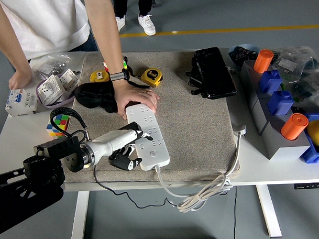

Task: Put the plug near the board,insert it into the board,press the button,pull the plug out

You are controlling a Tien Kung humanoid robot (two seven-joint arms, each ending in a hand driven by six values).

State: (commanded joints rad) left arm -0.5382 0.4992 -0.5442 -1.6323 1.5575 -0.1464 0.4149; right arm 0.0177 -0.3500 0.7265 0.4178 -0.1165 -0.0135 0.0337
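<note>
The white power strip (151, 136) lies lengthwise on the grey mat (196, 128). A person's hand (139, 98) presses down on its far end. My left hand (128, 151), white forearm and black fingers, sits low against the strip's left edge near its front end. It is shut on the black plug (124, 161), which rests on the mat just left of the strip, beside it and not in a socket. The upper fingers (139, 135) reach over the strip's edge. The plug's black cable (98, 180) drops over the table's front edge.
Two yellow tape measures (151, 76) and a black pouch (95, 96) lie behind the strip. A black case (214, 72) is at the back right. Grey and blue blocks with orange cylinders (294, 126) stand on the right. A colour cube (58, 124) sits left. The strip's white cord (204, 194) loops at the front.
</note>
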